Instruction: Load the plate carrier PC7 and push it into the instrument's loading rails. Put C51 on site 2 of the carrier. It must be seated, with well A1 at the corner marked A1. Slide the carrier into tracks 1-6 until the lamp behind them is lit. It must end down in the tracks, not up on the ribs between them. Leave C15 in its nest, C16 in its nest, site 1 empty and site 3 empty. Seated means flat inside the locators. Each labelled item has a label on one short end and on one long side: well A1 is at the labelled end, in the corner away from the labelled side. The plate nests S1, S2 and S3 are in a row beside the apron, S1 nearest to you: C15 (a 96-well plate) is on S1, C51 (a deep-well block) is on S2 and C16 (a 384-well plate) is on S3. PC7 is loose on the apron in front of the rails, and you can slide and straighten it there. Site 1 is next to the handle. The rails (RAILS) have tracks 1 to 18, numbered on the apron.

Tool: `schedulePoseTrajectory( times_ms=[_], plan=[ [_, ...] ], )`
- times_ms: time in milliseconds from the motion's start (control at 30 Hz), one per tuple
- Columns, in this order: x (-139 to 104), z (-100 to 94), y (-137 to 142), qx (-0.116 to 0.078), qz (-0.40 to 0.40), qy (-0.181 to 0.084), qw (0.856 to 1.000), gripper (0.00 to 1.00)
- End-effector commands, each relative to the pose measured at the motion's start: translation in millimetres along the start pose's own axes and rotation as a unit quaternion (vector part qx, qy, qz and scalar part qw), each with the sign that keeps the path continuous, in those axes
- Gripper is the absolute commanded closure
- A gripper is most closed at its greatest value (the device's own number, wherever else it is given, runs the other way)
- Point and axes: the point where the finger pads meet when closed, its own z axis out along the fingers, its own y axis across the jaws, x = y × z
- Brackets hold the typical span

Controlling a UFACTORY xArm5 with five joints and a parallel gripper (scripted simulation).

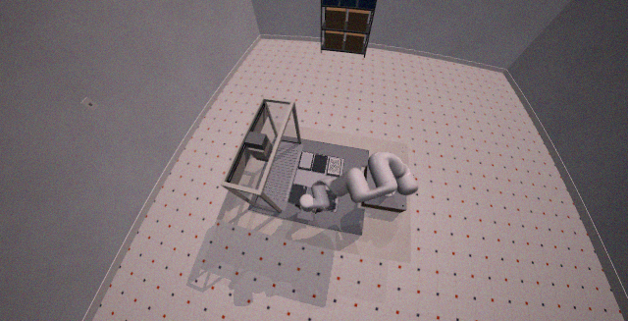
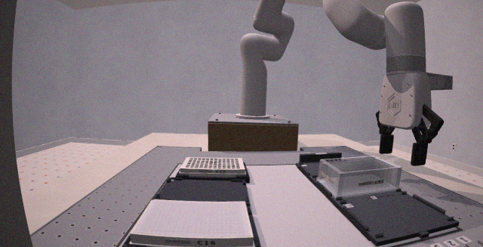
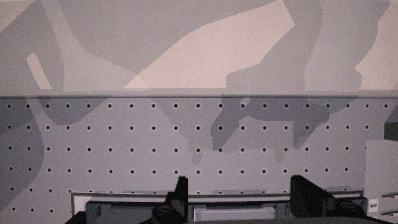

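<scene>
Nearest the worktop's (image 1: 349, 215) (image 2: 102, 202) (image 3: 250, 138) rail-side edge is the bare end site of PC7 (image 1: 297, 194) (image 2: 407, 214) (image 3: 125, 214), matte, dark and slab-flat; beyond it C51 (image 2: 358, 178) (image 3: 235, 215), a clear, glossy box, stands on the middle site, its seating impossible to confirm. The gripper (image 2: 402, 152) (image 3: 239, 193) hangs above and towards the adjacent long edge, black angular fingers apart and nothing between them. C51's long axis crosses the carrier — the fingers part along the carrier's length, so a regrip would probably need movement inward, then down. Farther back, the smooth, rounded arm (image 1: 378, 190) (image 2: 253, 84) rises from a boxy pedestal (image 1: 385, 208) (image 2: 253, 137).
</scene>
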Motion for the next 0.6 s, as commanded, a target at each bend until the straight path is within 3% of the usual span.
schedulePoseTrajectory(
  times_ms=[0, 567],
  plan=[
    [0.8, 1.0, 1.5, -0.002, 0.0, 0.001, 1.0, 0.0],
    [1.1, 25.9, 1.5, -0.002, 0.0, 0.001, 1.0, 0.0]
  ],
)
